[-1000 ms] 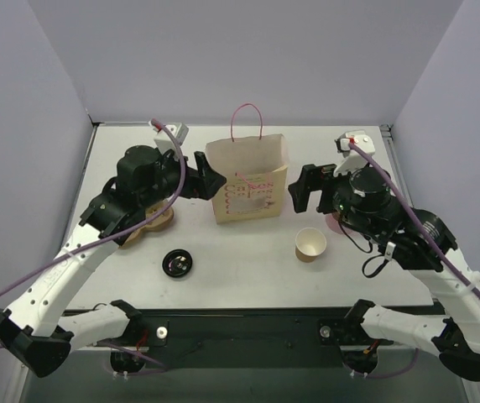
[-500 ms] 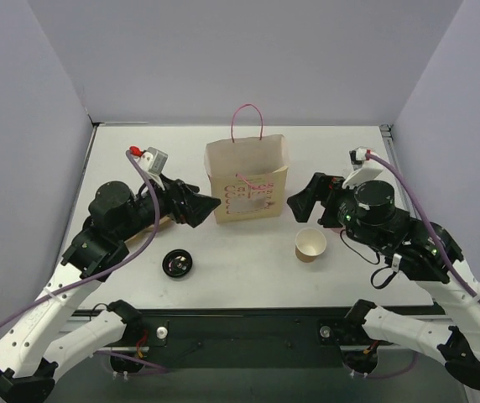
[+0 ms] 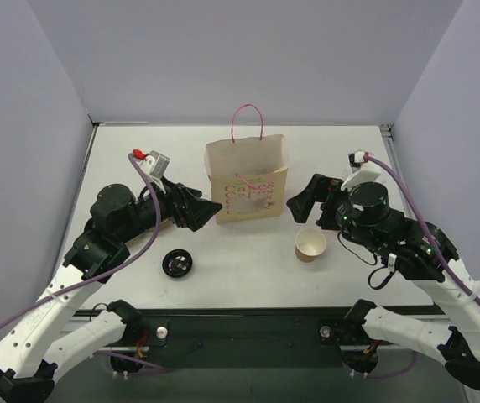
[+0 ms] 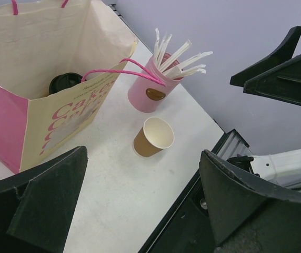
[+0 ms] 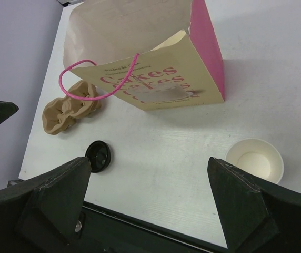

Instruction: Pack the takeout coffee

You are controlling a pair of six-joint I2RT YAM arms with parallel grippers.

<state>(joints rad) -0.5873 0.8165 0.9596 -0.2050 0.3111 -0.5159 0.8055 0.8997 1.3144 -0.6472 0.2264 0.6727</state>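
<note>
The takeout coffee [image 4: 64,83] stands inside the open paper bag [image 4: 45,63]; only its black lid shows, in the left wrist view. The bag stands upright mid-table in the top view [image 3: 247,180] and shows in the right wrist view [image 5: 156,63]. My left gripper [image 3: 212,206] is open and empty, just off the bag's lower left corner; it also shows in its own wrist view [image 4: 140,211]. My right gripper [image 3: 295,201] is open and empty, just right of the bag; it also shows in its own wrist view [image 5: 150,211].
A lidless brown cup [image 3: 310,244] stands right of centre near the front. A loose black lid [image 3: 177,263] lies front left. A cardboard cup carrier [image 5: 69,108] lies left of the bag. A pink holder of stirrers [image 4: 149,90] stands right of the bag.
My left gripper has drawn back and down from the bag's left edge to its lower left corner. My right arm has shifted a little toward the front. Both stay open.
</note>
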